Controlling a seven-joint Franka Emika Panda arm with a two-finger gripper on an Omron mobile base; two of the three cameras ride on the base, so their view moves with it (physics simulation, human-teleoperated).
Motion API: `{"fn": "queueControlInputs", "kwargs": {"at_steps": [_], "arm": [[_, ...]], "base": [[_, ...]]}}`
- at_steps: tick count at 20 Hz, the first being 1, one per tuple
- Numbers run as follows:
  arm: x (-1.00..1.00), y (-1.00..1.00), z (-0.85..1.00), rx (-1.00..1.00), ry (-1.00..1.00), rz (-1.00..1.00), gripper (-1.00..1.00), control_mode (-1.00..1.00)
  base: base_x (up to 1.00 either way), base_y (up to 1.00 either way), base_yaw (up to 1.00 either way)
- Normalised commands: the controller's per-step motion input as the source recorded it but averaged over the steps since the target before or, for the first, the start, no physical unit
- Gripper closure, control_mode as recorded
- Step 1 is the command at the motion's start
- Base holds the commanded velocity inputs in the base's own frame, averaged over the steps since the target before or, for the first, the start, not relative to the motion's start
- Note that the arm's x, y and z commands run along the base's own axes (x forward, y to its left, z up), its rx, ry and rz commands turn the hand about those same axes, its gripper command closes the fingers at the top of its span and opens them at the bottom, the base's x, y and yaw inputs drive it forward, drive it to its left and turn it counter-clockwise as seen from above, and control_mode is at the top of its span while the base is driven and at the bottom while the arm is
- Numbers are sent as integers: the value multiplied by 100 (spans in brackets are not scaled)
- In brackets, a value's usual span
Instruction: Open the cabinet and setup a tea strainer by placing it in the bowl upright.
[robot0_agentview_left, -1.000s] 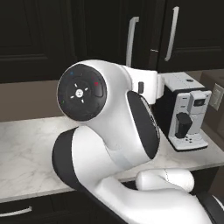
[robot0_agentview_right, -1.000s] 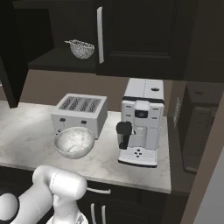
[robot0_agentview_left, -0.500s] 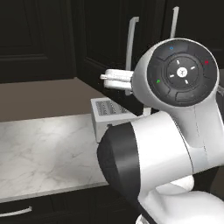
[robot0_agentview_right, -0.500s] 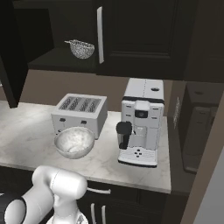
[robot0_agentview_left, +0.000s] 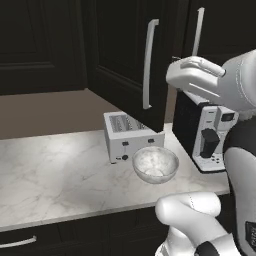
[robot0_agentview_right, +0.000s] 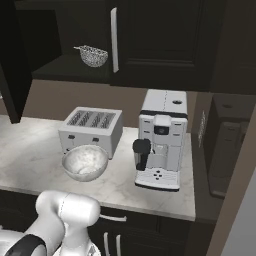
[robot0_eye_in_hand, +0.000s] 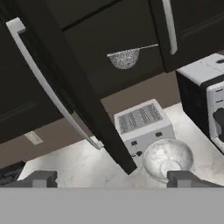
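The dark cabinet's left door stands swung out, its bar handle facing me; the right door is closed. On the open shelf lies the tea strainer, a silvery mesh basket with its wire handle pointing toward the closed door. The frosted bowl sits on the counter in front of the toaster, with nothing in it. My gripper is open with nothing between its fingertips. It hangs in the air well short of the shelf, above the bowl.
A white coffee machine stands right of the bowl and toaster. The open door's lower edge hangs left of the toaster. The marble counter stretches to the left. A dark tall unit closes off the right.
My arm has swung to the right and up in the left base view, uncovering the toaster and bowl. The cabinet door, strainer and bowl have not moved.
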Motion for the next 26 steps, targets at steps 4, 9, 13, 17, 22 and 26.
{"fn": "queueControlInputs", "kwargs": {"at_steps": [4, 9, 13, 17, 22, 26], "arm": [[0, -30, 0, 41, 1, 27, -100, -100], [4, -24, 0, 46, 3, 27, -100, -100], [23, -10, 0, 50, 2, 26, -100, -100], [23, -1, 0, 47, 4, 23, -100, -100], [30, 13, -10, 9, 5, 14, -100, -100], [42, 9, -12, 1, 1, 5, -100, -100]], "base": [[0, 0, 0], [0, 0, 0], [0, 0, 0], [0, 0, 0], [0, 0, 0], [0, 0, 0]]}}
